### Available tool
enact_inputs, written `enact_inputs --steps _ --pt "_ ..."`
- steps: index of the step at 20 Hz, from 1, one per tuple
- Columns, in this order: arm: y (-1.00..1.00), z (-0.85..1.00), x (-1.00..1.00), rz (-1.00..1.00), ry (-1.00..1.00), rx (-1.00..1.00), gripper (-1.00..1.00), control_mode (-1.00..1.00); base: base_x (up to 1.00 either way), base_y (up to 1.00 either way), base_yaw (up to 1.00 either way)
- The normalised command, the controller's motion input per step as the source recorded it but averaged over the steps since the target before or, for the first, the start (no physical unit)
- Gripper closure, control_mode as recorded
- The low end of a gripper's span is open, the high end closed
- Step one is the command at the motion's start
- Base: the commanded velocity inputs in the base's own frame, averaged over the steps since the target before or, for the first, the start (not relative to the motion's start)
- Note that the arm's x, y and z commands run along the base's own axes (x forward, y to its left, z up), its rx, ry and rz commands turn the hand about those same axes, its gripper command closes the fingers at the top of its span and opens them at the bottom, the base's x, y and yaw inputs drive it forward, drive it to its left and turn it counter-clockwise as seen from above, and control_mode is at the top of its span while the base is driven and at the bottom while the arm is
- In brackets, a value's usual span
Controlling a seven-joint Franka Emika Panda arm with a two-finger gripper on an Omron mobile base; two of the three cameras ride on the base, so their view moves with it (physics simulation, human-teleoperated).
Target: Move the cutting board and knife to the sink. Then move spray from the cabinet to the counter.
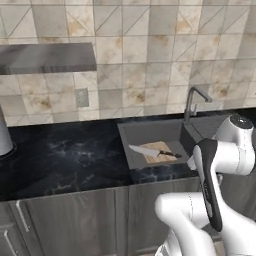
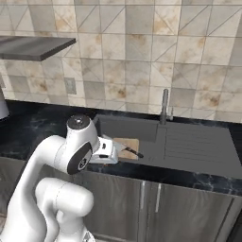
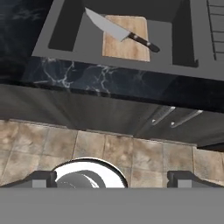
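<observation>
Light-brown cutting board [image 3: 125, 38]; black white-veined counter [image 1: 65, 157].

A grey wall socket [image 1: 82, 97] sits on the beige tiled wall [image 1: 150, 60]. Grey lower cabinets with bar handles [image 3: 175, 117] stand above the tan tiled floor [image 3: 109, 151].

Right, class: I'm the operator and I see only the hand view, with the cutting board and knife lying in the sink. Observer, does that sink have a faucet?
Observer: Yes, a curved grey faucet rises from the back right of the sink.
Operator: What is on the wall above?
Observer: A grey cabinet shelf juts from the tiled wall, up and left of the sink.
Operator: Anything lower on that wall?
Observer: A grey outlet plate, just above the counter, left of the sink.
</observation>
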Motion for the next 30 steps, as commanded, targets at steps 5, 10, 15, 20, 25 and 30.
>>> enact_inputs --steps 5,10,15,20,25,30 --pt "0.0 0.0 0.0 0.0 0.0 0.0 -1.0 1.0 -0.66 0.0 0.31" --pt "0.0 0.0 0.0 0.0 0.0 0.0 -1.0 1.0 -0.29 0.03 0.92" --pt "0.0 0.0 0.0 0.0 0.0 0.0 -1.0 1.0 -0.17 0.0 1.0" --pt "0.0 0.0 0.0 0.0 0.0 0.0 -1.0 1.0 -0.14 0.0 1.0" --pt "0.0 0.0 0.0 0.0 0.0 0.0 -1.0 1.0 -0.14 0.02 1.0" --pt "0.0 0.0 0.0 0.0 0.0 0.0 -1.0 1.0 -0.3 0.22 0.85"
